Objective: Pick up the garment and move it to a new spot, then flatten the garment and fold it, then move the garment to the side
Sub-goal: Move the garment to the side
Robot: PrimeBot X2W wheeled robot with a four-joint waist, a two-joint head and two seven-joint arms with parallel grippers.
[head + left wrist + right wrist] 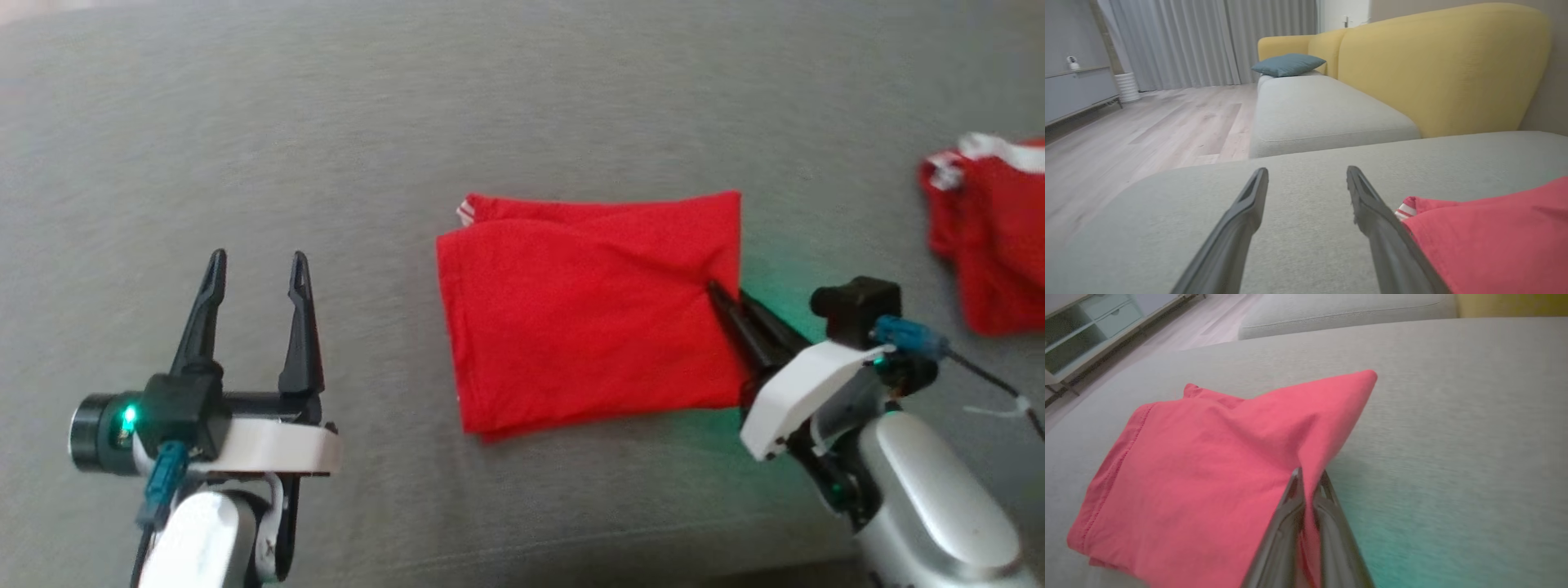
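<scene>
At the centre of the head view, on the grey sofa cushion (408, 122), you have the red garment (588, 318) lying as a folded, roughly rectangular stack, with white-striped trim peeking out at its upper left corner. Your right tool (718, 292) reaches in from the lower right of that frame. Its two fingers are pressed together on the garment's right edge, about halfway along it. The right wrist view shows red cloth pinched between them, with the fabric gathering into a crease toward the pinch. That grip looks chosen to catch the stack at one side so it can travel as one piece when you shift it aside. I judge that to be the step in hand, since the folding appears done. Whether every layer is caught, you cannot tell from these views. Your left tool (258, 261) hovers at the lower left with its fingers spread wide, holding nothing, apart from the garment's left edge. In its own wrist view the garment sits at the lower right, just beside one finger. From there it is out of the way yet near enough to support the loose side. A second red garment (996, 237) with white trim lies at the right edge, so mind where you set the stack down.
</scene>
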